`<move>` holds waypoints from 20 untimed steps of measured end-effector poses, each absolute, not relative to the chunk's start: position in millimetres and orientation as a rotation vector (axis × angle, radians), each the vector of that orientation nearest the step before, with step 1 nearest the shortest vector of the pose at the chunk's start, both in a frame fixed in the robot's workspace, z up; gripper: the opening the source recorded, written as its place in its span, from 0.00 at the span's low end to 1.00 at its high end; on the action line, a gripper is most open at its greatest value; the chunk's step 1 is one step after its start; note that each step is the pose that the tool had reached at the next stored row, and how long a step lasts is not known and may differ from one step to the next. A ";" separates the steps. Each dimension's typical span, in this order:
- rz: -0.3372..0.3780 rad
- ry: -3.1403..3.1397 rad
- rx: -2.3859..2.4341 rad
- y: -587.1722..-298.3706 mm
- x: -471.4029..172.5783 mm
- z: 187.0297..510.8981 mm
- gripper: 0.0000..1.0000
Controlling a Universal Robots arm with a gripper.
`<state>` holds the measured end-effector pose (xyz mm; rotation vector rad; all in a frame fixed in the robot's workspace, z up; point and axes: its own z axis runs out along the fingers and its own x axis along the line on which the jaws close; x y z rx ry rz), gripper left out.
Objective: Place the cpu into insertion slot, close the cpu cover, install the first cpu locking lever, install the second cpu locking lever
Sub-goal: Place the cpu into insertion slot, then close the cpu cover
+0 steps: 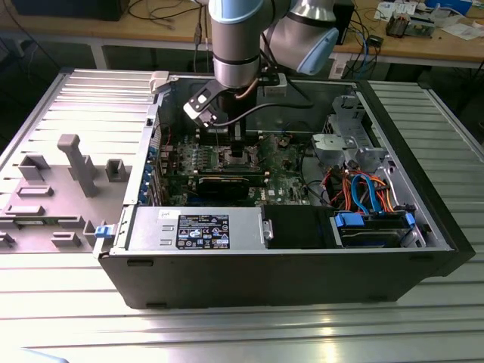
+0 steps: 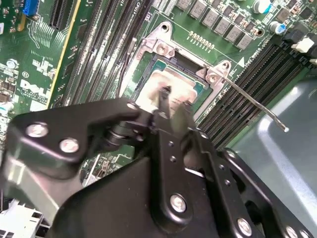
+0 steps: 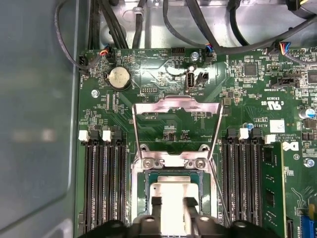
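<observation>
Directly beneath the end effector (image 3: 174, 200), the cpu (image 3: 173, 189) lies with its dull silver top up inside the insertion slot (image 3: 140, 181). Its far part is plain to see in the first wrist view. Its near edge is covered by the end effector's black body and cut off at the frame edge. The fingers (image 3: 156, 203) stand apart, open, with a strip of the cpu's top showing between them. Whether the tips touch the metal or hang just above it cannot be made out.

In the second wrist view the end effector (image 2: 165, 94) and its dark linkages hide much of the cpu (image 2: 184, 85) and one side of the insertion slot (image 2: 157, 63).

Beyond the fingertips, the cpu cover (image 3: 176, 105) is swung open, away from the slot. Its hinged edge is just past the cpu, and its tilt is hard to judge.

A thin wire locking lever (image 2: 257, 106) juts free from a slot corner, out to one side of the end effector above the memory slots (image 3: 101, 183).

In the exterior view the end effector (image 1: 236, 144) reaches down into the computer case (image 1: 265, 265) on the worktop (image 1: 76, 325), and the arm blocks part of the slot.
</observation>
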<state>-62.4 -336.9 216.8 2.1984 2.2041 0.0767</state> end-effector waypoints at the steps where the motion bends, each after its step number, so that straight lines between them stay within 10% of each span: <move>1: 0.072 2.206 2.201 -336.9 -62.0 216.8 0.17; 20: 0.070 2.207 2.202 -336.9 -61.9 217.6 0.11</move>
